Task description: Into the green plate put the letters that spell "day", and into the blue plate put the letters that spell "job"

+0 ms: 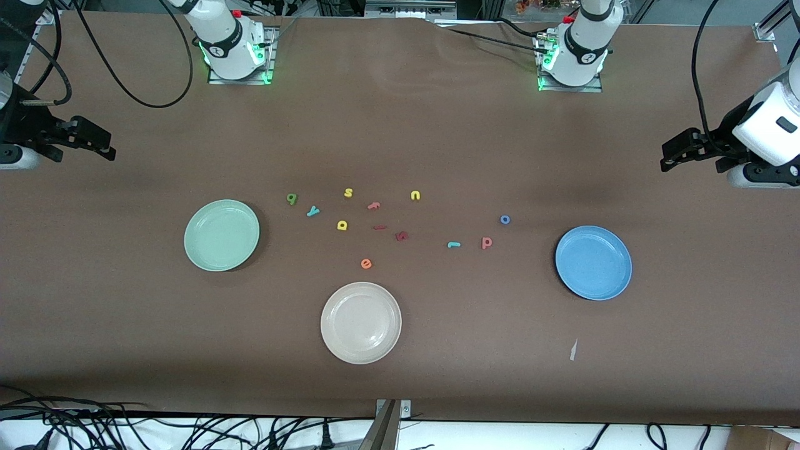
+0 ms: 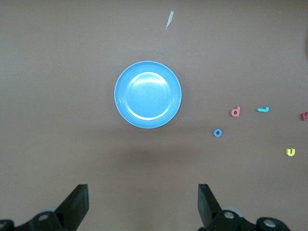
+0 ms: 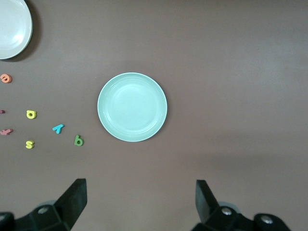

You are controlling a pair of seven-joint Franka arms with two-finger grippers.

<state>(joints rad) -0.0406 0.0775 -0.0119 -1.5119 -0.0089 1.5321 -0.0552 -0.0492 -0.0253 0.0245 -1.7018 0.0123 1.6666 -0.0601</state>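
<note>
The green plate [image 1: 222, 235] [image 3: 132, 107] lies toward the right arm's end and the blue plate [image 1: 594, 262] [image 2: 148, 94] toward the left arm's end; both hold nothing. Between them lie the dark green letter [image 1: 292, 199] [image 3: 78, 140], teal "y" [image 1: 312, 211] [image 3: 57, 128] and yellow round letter [image 1: 342, 225] [image 3: 31, 114]. Closer to the blue plate are the blue "o" [image 1: 505, 219] [image 2: 218, 133], salmon letter [image 1: 486, 242] [image 2: 235, 112] and teal "j" [image 1: 454, 244] [image 2: 263, 109]. My left gripper [image 1: 674, 157] [image 2: 143, 197] and right gripper [image 1: 103, 147] [image 3: 141, 195] hang open over bare table at their ends.
A cream-white plate [image 1: 360, 322] sits nearest the front camera. Among the letters lie a yellow "s" [image 1: 348, 192], a yellow "u" [image 1: 415, 195], an orange "e" [image 1: 366, 264] and dark red pieces [image 1: 402, 236]. A paper scrap [image 1: 573, 350] lies near the blue plate.
</note>
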